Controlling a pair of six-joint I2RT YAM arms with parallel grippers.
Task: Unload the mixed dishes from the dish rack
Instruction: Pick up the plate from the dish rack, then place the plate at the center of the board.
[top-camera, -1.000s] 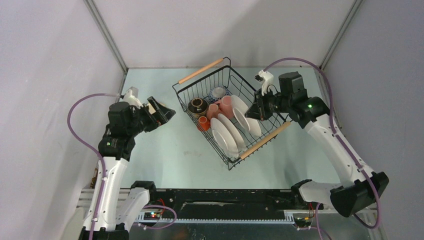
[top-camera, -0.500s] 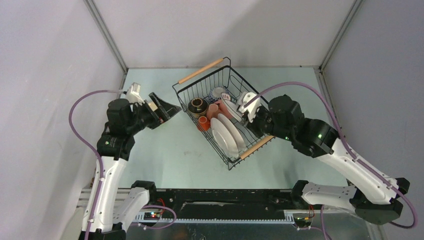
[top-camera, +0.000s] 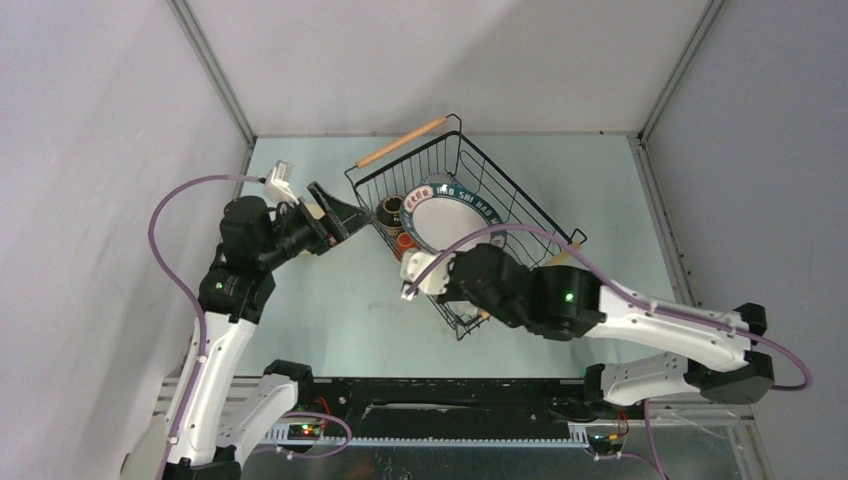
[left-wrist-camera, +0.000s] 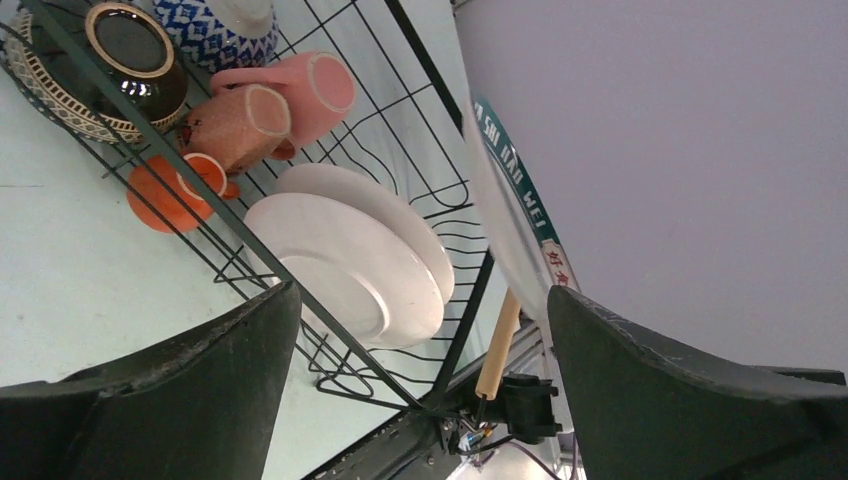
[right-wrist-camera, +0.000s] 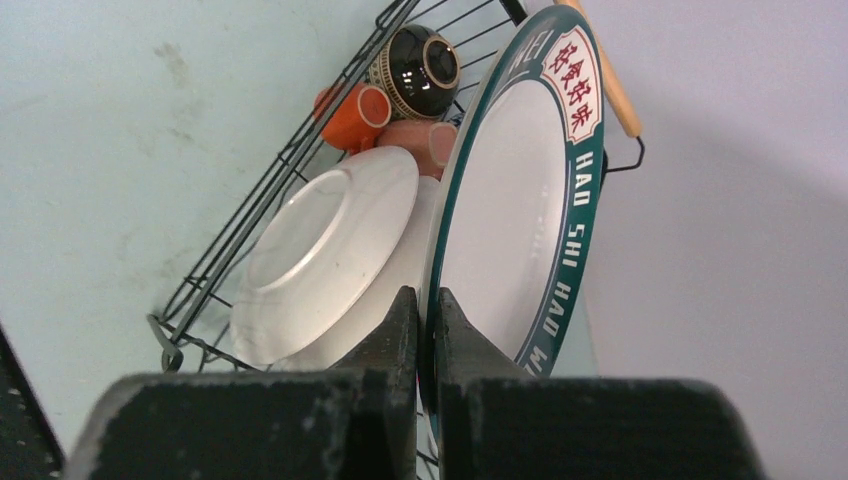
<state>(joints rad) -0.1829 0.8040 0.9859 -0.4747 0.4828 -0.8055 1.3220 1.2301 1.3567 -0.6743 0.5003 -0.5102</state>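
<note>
Pinching the rim of the round white plate with a green border and red Chinese characters (right-wrist-camera: 505, 210), the right gripper (right-wrist-camera: 420, 300) is seen closed tight on it, one finger pressed against each face. The plate (top-camera: 452, 222) is held over the middle of the large black wire dish rack with light wooden rod handles (top-camera: 402, 141), its face turned up toward the overhead camera; whether it touches the wires cannot be told.

The left gripper (left-wrist-camera: 420, 295) is spread fully apart with nothing between its fingers, and is placed just beside the rack's left side (top-camera: 345, 215), above the pale green tabletop (top-camera: 330, 310).

Inside the rack, two plain white plates (left-wrist-camera: 340, 260) are leaned on edge, one against the other. Next to them a small orange cup (left-wrist-camera: 170, 190), two pink mugs (left-wrist-camera: 290, 100) lying on their sides, a dark glazed bowl with a patterned band (left-wrist-camera: 130, 50) and a blue-and-white patterned bowl (left-wrist-camera: 215, 35) are grouped toward the rack's far-left corner.
</note>
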